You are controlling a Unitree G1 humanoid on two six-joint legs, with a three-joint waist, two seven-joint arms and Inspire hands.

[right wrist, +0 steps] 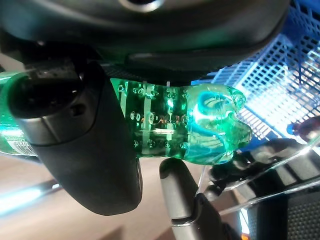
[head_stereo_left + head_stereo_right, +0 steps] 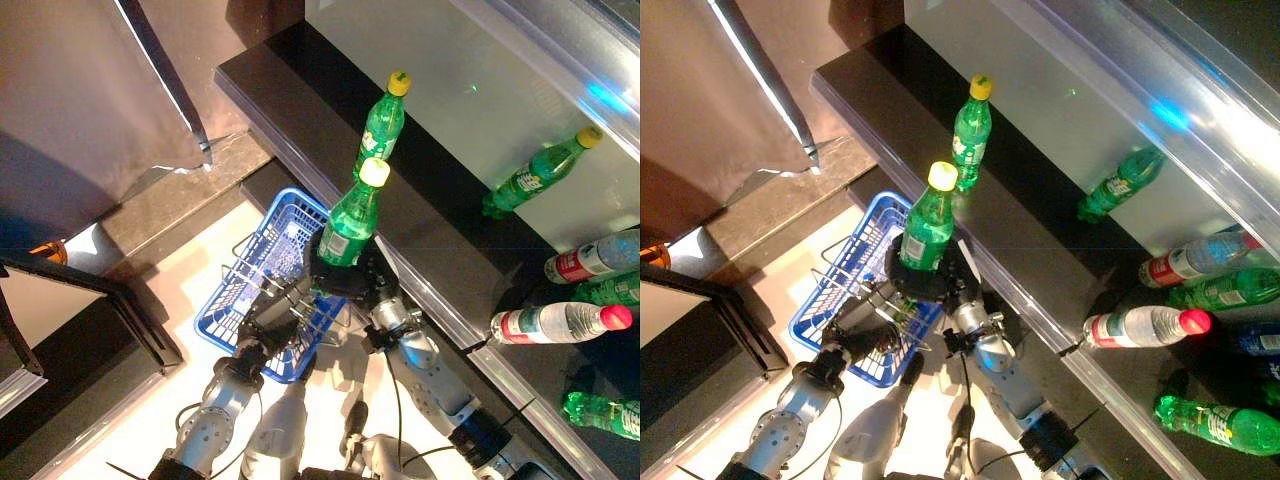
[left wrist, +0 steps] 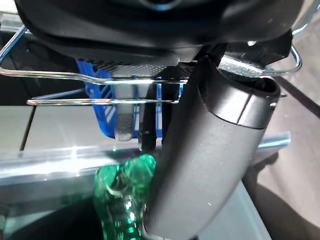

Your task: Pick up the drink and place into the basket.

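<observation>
An upright green drink bottle (image 2: 350,222) with a yellow cap is in my right hand (image 2: 352,283), whose fingers curl round its lower part. The right wrist view shows the bottle's lumpy base (image 1: 200,125) past the thumb (image 1: 85,145). It hangs over the right rim of the blue plastic basket (image 2: 250,270). My left hand (image 2: 272,322) grips the basket's wire handles (image 3: 100,77) from the near side. The basket's floor is partly hidden by both hands.
A second green bottle (image 2: 382,122) stands on the dark ledge just beyond the basket. Further right on the shelf stand a green bottle (image 2: 535,175), two red-capped water bottles (image 2: 560,322) and more green ones (image 2: 600,412). A grey panel (image 2: 90,90) fills the left.
</observation>
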